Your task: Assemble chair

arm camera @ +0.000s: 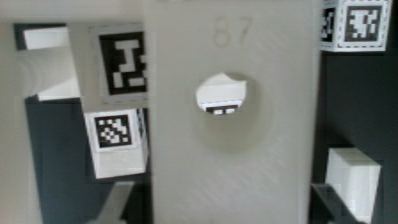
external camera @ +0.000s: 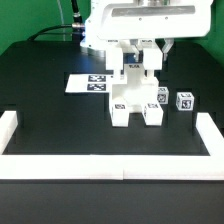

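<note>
The partly joined chair (external camera: pixel 136 100) stands mid-table as a cluster of white blocky parts with black-and-white tags. An upright white panel (external camera: pixel 133 76) rises from it. My gripper (external camera: pixel 138 60) comes down from above and is shut on that panel. In the wrist view the panel (arm camera: pixel 231 140) fills the middle, with a small hole through it. My gripper (arm camera: pixel 222 208) has a dark finger against each side of the panel. More tagged chair parts (arm camera: pixel 118 62) show behind the panel. Two loose tagged chair parts lie apart at the exterior view's right.
The marker board (external camera: pixel 92 83) lies flat on the black table, toward the exterior view's left of the chair. A low white border rail (external camera: pixel 110 158) runs along the front and up both sides. The arm's body (external camera: pixel 130 20) hangs over the back.
</note>
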Robot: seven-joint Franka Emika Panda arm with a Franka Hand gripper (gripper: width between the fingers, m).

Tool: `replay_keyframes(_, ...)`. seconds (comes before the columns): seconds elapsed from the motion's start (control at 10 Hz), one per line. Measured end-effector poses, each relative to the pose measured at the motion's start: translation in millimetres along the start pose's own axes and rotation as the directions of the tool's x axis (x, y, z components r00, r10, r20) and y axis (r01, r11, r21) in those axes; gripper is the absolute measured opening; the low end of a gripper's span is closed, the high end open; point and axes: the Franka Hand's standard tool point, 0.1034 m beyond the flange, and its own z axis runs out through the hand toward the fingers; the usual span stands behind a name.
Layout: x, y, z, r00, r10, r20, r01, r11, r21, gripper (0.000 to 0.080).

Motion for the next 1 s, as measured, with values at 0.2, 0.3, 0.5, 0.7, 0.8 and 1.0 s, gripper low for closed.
replay_keyframes(0.2, 0.0, -0.1, 0.0, 1.000, 0.000, 0.000, 0.000, 1.000, 0.000, 0.0289)
replay_keyframes(0.3, 0.0, -0.2, 0.1, 1.000, 0.000, 0.000, 0.000, 1.000, 0.000, 0.0289)
replay_keyframes(0.5, 0.1, -3.9, 0.5, 1.000, 0.019, 0.000, -0.019, 1.000, 0.000, 0.0289)
replay_keyframes(0.7, 0.2, -3.6, 0.7, 0.999, 0.032, 0.001, -0.032, 0.999, 0.001, 0.0289)
replay_keyframes(0.8, 0.1, -3.5, 0.6, 0.999, 0.034, 0.001, -0.034, 0.999, 0.002, 0.0289)
replay_keyframes(1.0, 0.1, -3.5, 0.5, 1.000, 0.028, 0.001, -0.028, 1.000, 0.002, 0.0289)
